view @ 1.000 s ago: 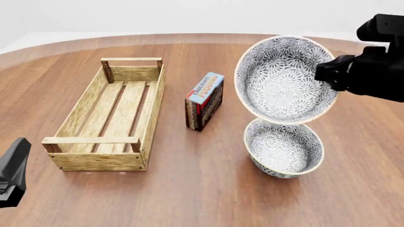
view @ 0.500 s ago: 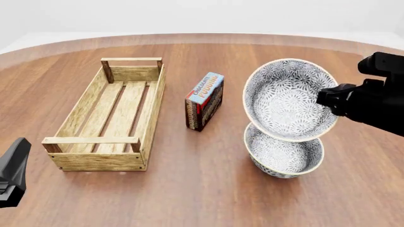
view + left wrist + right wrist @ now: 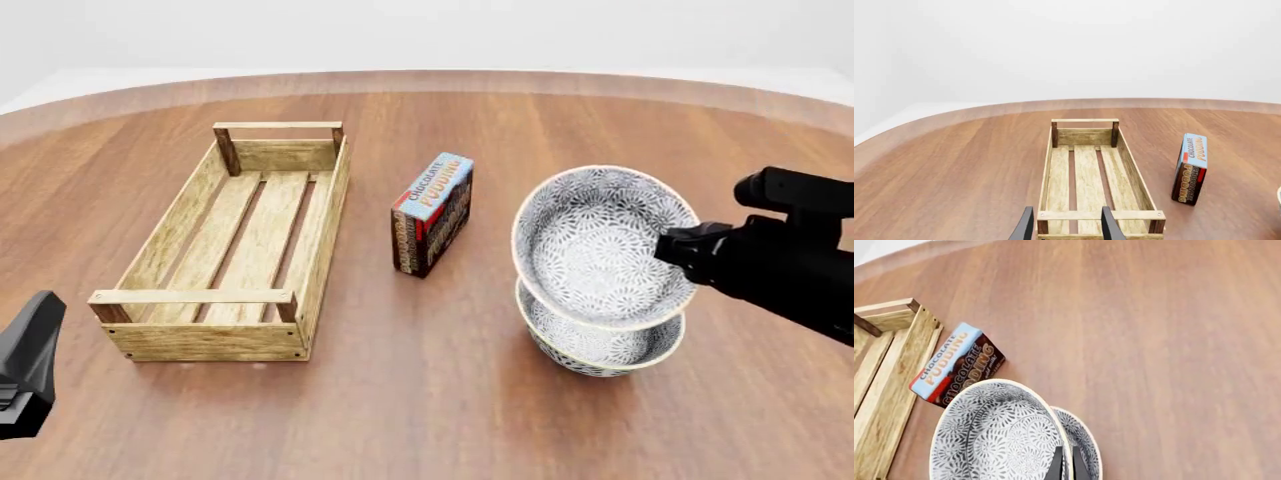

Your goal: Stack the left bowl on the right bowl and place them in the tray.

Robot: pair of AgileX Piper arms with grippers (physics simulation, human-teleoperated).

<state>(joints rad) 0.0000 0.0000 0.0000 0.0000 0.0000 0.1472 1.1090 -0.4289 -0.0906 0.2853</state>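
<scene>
My right gripper [image 3: 671,246] is shut on the rim of a grey patterned bowl [image 3: 597,243], held tilted just above a second matching bowl [image 3: 601,345] that stands on the table at the right. In the right wrist view the held bowl [image 3: 991,435] covers most of the lower bowl [image 3: 1084,440], with the gripper [image 3: 1065,466] pinching its rim. The light-wood tray [image 3: 227,245] lies empty at the left; the left wrist view shows the tray [image 3: 1091,175] just ahead of my left gripper [image 3: 1064,227], which is open. In the front view only part of the left arm's black body shows, at the bottom left corner.
A chocolate pudding box [image 3: 433,213] stands upright between the tray and the bowls, also seen as the box [image 3: 1189,168] and the box [image 3: 954,365]. The round brown table [image 3: 427,420] curves away at the far edge.
The right gripper has lowered the held bowl from well above the table down close onto the standing bowl. The left arm has not moved.
</scene>
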